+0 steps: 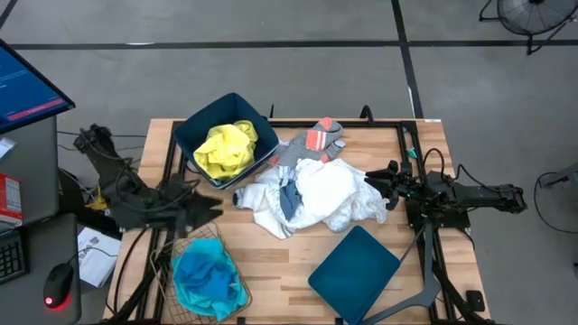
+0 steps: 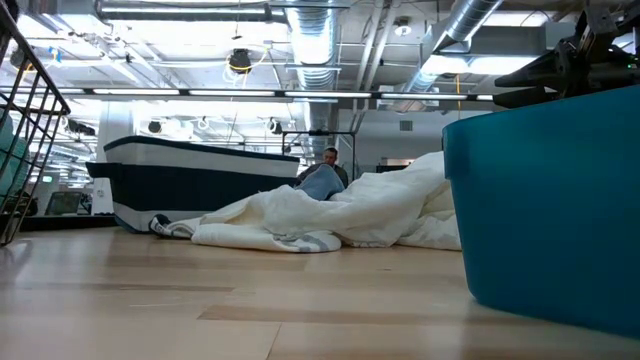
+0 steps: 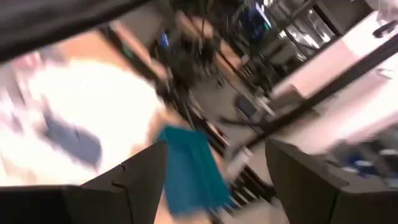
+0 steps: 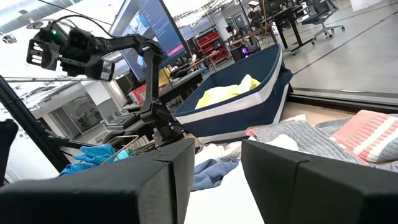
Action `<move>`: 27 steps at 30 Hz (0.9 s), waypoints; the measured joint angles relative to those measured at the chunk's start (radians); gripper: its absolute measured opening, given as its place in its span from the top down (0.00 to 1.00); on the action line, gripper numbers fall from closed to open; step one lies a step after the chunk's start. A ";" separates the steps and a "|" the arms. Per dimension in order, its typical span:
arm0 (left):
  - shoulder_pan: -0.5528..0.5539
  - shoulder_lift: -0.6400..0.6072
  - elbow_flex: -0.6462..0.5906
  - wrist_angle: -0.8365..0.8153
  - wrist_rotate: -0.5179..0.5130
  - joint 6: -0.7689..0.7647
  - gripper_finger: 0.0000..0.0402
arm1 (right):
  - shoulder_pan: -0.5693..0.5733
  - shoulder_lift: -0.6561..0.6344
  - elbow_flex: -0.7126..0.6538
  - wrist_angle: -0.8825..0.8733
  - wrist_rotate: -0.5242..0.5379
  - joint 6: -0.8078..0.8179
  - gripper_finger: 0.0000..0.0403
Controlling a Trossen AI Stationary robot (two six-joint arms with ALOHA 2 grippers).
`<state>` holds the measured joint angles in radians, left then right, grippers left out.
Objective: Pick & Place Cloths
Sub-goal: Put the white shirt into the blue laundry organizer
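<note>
Left gripper (image 1: 215,206) fingers spread, empty, over the surface's left side; white cloth pile (image 1: 312,197) just at its 3 o'clock, turquoise garment (image 1: 206,278) in the wire mesh basket (image 1: 237,302) at its 6 o'clock. Right gripper (image 1: 370,179) fingers spread, empty, at the pile's right edge, pile at its 9 o'clock. Yellow cloth (image 1: 226,149) sits in the dark blue bin (image 1: 192,134) at the pile's 10 o'clock. Orange-banded grey sock (image 1: 318,139) lies just at the pile's 12 o'clock. Teal bin (image 1: 354,271) stands at its 5 o'clock.

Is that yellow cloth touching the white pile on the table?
Apart. The high view shows the yellow cloth inside the blue bin, its wall separating it from the white pile.
</note>
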<state>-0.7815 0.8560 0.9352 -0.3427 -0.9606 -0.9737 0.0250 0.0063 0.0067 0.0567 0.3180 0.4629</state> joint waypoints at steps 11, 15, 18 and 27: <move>0.434 0.192 0.000 0.212 0.364 0.315 0.37 | 0.003 0.000 0.010 0.050 -0.005 0.004 0.68; 0.485 0.195 0.019 0.220 0.550 0.306 0.37 | 0.010 0.038 0.105 0.066 0.004 -0.122 0.68; 0.493 0.171 0.054 0.219 0.629 0.337 0.38 | 0.010 0.135 0.187 0.042 0.040 -0.221 0.68; 0.488 0.014 0.111 0.214 0.685 0.419 0.39 | -0.003 0.633 0.541 -0.094 0.050 -0.392 0.56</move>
<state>-0.2935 0.8703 1.0458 -0.1287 -0.2760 -0.5552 0.0225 0.6389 0.5474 -0.0372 0.3677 0.0711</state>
